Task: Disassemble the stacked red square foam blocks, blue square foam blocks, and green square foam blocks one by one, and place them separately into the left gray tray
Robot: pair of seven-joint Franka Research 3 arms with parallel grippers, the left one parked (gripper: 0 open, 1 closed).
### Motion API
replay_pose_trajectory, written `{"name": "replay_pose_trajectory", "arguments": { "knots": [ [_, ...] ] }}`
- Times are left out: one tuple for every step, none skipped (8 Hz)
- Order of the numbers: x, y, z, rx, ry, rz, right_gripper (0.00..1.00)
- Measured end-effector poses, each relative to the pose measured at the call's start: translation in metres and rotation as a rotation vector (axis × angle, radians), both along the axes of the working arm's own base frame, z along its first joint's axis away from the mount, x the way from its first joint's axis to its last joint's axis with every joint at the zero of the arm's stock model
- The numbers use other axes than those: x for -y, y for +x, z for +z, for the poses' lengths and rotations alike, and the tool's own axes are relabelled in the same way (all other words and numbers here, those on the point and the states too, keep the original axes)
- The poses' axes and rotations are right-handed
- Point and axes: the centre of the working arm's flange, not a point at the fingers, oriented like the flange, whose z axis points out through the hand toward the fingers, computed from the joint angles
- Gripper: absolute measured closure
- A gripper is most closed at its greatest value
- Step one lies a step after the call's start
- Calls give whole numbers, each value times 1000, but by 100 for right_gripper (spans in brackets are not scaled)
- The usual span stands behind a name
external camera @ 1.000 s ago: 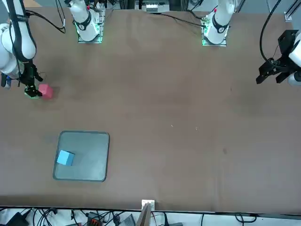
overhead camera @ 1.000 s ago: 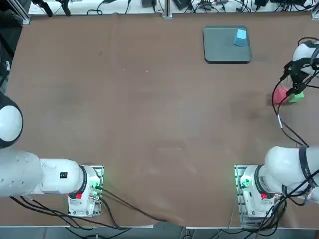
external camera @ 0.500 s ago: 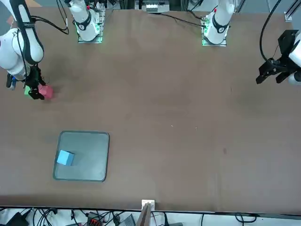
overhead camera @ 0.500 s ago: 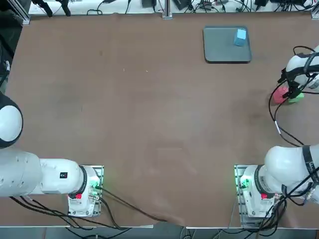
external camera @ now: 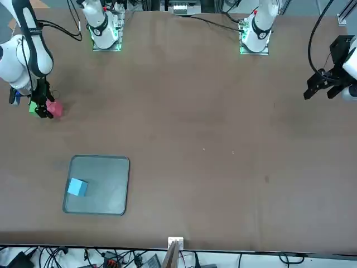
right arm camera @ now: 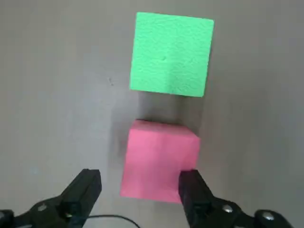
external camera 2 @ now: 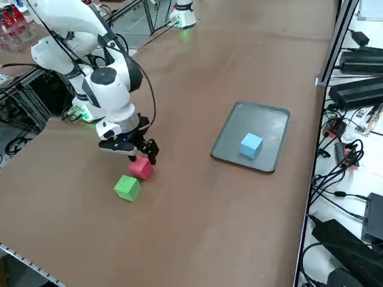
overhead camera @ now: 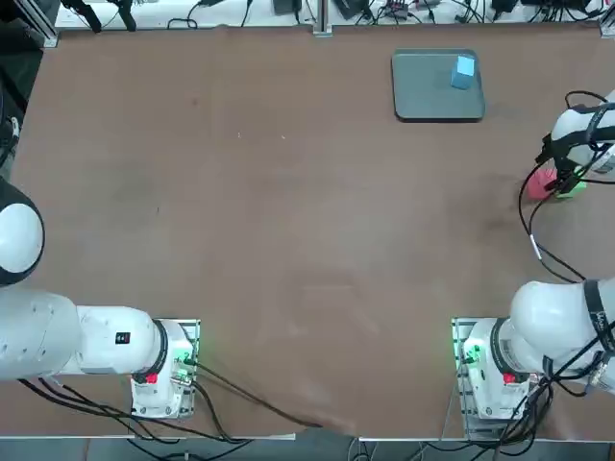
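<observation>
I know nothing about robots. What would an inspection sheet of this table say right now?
Surface: brown table, flat.
Job's things: blue cube lies in the gray tray; pink cube and green cube sit apart on the table, unstacked.
Clutter: nothing seen.
Hand: right hand open, low over the pink cube, fingers either side of it, not closed.
Cables: black cable loops from the right arm.
Surroundings: cables and power bricks beyond the table edge.
</observation>
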Motion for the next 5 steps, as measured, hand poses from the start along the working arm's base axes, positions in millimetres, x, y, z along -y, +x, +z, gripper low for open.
{"name": "replay_pose_trajectory", "arguments": {
  "knots": [
    [0,-3,5,-20,11,-2,0],
    [-1,-4,12,-29,16,-4,0],
    [0,-5,17,-27,15,-5,0],
    [1,-5,19,-22,12,-8,0],
    [3,-5,17,-15,9,-10,0]
  ]
}}
